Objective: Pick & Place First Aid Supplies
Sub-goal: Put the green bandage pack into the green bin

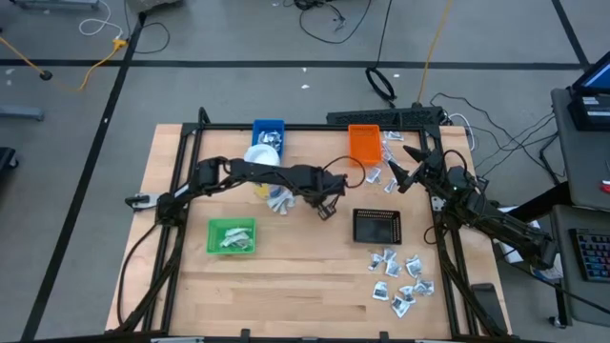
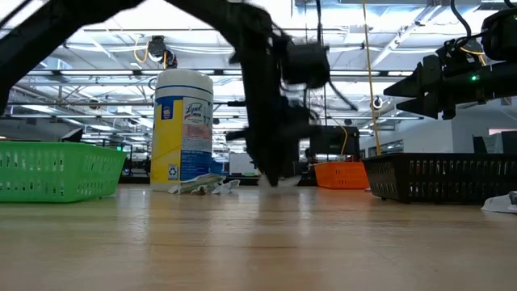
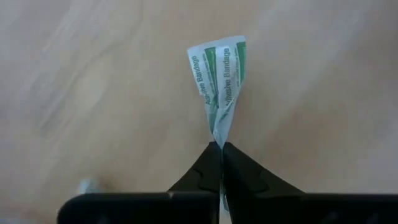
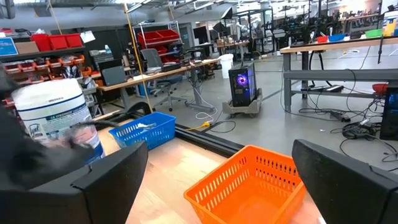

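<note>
In the high view the left gripper [image 1: 327,208] sits at the middle of the table [image 1: 286,286], just left of the black tray [image 1: 378,227]. Its wrist view shows its fingers [image 3: 202,174] pressed together on the lower tip of a bandage packet [image 3: 219,87], white with green print, which stands out from the fingertips over bare wood. The low view shows this gripper [image 2: 271,174] down at the tabletop, though it is too blurred there to make out the packet. The right gripper [image 1: 404,168] hovers at the upper right of the high view, beside the orange tray [image 1: 363,143], with its fingers [image 4: 112,180] spread wide apart and nothing between them. More packets [image 1: 402,281] lie scattered at the lower right of the table, a few [image 1: 391,143] near the orange tray, and some in the green tray [image 1: 232,236] at the lower left. A white tub [image 1: 260,160] stands below the blue tray [image 1: 269,129] at top centre.
</note>
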You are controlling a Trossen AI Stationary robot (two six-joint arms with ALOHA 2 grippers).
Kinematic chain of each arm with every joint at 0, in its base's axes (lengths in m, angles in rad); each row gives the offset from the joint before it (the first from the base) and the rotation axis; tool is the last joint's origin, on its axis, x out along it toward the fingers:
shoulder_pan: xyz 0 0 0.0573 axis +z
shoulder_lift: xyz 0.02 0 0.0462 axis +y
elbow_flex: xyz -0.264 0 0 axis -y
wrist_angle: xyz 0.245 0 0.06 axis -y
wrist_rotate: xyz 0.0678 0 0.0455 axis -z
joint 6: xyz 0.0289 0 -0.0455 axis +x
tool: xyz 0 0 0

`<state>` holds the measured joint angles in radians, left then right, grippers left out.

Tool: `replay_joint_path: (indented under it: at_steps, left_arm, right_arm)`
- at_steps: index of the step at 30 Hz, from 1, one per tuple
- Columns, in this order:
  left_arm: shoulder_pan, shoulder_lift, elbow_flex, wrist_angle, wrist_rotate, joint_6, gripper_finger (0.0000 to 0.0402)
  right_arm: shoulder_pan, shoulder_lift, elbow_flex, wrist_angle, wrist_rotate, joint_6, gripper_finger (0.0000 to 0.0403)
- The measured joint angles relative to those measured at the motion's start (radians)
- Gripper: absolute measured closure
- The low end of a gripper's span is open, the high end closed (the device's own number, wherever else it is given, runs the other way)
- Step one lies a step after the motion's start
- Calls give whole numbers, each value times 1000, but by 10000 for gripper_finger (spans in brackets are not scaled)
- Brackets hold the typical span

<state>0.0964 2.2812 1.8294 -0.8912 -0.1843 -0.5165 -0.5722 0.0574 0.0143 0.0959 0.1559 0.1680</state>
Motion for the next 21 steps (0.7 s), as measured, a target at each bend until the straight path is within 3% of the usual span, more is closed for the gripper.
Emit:
replay_joint_path:
  at_steps: [7,18,21]
  left_arm:
    - [-92,-97,2,-97,-12,-58,398]
    - [-275,-157,3,-184,89,-340,399]
    - [-321,-189,-54,-144,123,-423,399]
  right_arm:
    - [0,0,0,1,0,0,9]
    - [0,0,0,1,0,0,9]
    - [0,0,0,1,0,0,9]
